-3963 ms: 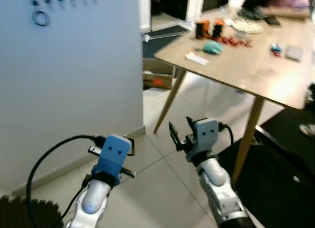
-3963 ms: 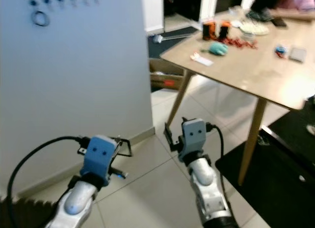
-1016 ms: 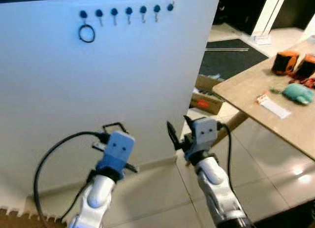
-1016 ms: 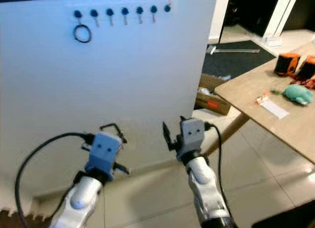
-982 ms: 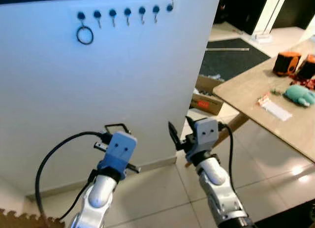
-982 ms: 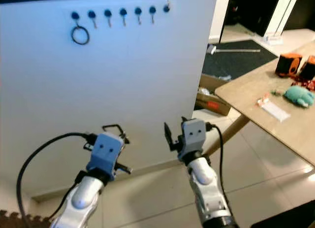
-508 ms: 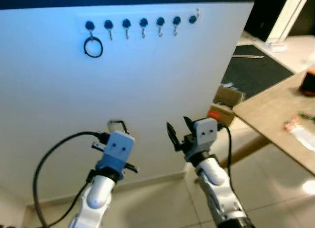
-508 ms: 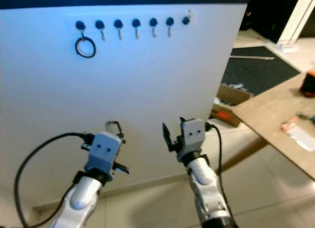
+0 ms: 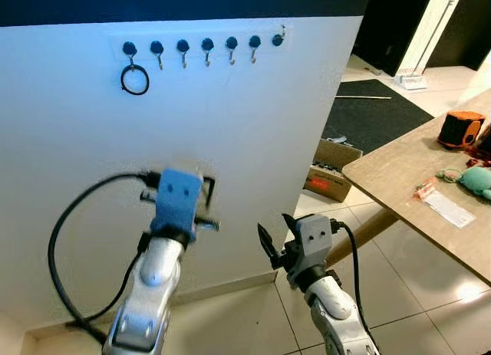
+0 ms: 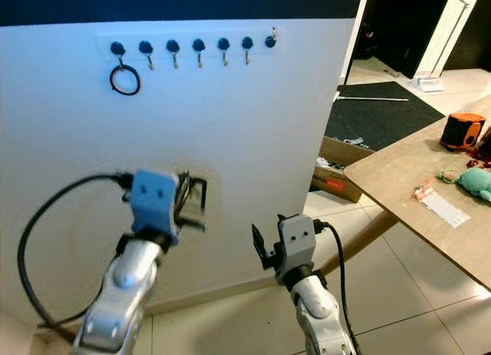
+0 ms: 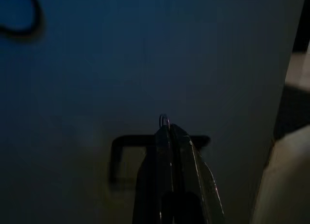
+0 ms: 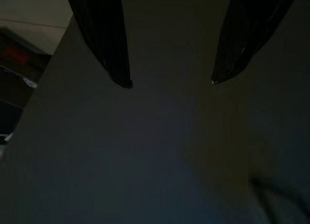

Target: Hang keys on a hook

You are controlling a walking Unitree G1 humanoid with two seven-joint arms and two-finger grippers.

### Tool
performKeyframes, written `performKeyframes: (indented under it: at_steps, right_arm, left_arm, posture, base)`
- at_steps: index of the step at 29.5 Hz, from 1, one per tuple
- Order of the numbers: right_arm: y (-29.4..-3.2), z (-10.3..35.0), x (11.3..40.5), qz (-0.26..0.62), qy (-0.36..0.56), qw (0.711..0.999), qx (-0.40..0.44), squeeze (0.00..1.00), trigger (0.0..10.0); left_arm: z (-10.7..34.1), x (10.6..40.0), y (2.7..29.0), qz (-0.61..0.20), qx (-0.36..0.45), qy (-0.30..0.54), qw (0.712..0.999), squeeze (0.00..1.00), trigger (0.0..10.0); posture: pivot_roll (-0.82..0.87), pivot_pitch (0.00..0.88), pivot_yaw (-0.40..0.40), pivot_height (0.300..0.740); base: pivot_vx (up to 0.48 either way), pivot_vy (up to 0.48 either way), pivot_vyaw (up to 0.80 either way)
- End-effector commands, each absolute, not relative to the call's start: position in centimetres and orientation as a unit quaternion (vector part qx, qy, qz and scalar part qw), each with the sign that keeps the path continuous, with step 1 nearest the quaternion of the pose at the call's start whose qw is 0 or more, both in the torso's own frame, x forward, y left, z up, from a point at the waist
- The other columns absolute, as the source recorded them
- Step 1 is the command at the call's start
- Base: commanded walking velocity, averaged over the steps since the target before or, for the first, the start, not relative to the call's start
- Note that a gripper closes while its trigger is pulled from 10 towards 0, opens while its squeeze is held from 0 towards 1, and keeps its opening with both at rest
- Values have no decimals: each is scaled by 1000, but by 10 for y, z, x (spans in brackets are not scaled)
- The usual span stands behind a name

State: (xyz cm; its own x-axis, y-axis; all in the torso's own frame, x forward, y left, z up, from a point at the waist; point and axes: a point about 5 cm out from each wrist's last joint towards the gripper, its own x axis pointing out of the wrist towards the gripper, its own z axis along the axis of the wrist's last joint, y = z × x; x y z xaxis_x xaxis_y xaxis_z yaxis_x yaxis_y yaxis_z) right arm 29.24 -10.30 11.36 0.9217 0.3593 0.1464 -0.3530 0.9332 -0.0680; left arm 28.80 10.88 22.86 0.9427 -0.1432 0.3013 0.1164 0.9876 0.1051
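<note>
A row of several blue-knobbed hooks (image 9: 205,45) runs along the top of a white wall. A black ring (image 9: 134,80) hangs on the leftmost hook. My left gripper (image 9: 204,191) is raised in front of the wall, well below the hooks. It is shut on a thin metal key ring (image 11: 163,120) that pokes out past its fingertips (image 11: 170,129). My right gripper (image 9: 275,234) is lower and to the right, near the wall's foot. Its fingers (image 12: 118,64) are open with nothing between them.
A wooden table (image 9: 399,182) stands at the right with an orange box (image 9: 460,129), a teal toy (image 9: 479,179) and a paper strip (image 9: 445,206) on it. A cardboard box (image 9: 330,171) and a dark mat (image 9: 376,113) lie on the tiled floor beyond the wall's corner.
My left arm has risen towards the wall with its fingers still shut. The right arm has dropped a little. The camera has turned left to the wall, then a little back to the right, bringing more of the table back into view.
</note>
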Motion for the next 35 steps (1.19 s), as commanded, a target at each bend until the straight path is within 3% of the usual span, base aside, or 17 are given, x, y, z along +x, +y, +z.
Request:
performKeyframes:
  at_steps: [1, 16, 25, 35]
  right_arm:
    - [-101, 115, 294, 181, -79, 980, -20, 0, 10000]
    - [-91, 136, 305, 182, -115, 976, -9, 0, 10000]
    - [-93, 145, 307, 170, -130, 977, -6, 0, 10000]
    - [-101, 154, 307, 149, -147, 978, -6, 0, 10000]
  left_arm:
    - [239, 295, 107, -58, 20, -149, 987, 0, 10000]
    - [276, 327, 95, -52, 36, -183, 981, 0, 10000]
    - [326, 354, 86, -124, -49, -230, 964, 0, 10000]
    - [345, 367, 94, -121, -80, -245, 959, 0, 10000]
  posture:
    - [130, 149, -15, 740]
    - [120, 160, 5, 740]
    - [105, 189, 35, 740]
    - [85, 195, 50, 740]
  base:
    - [0, 0, 0]
    - [0, 0, 0]
    - [0, 0, 0]
    - [0, 0, 0]
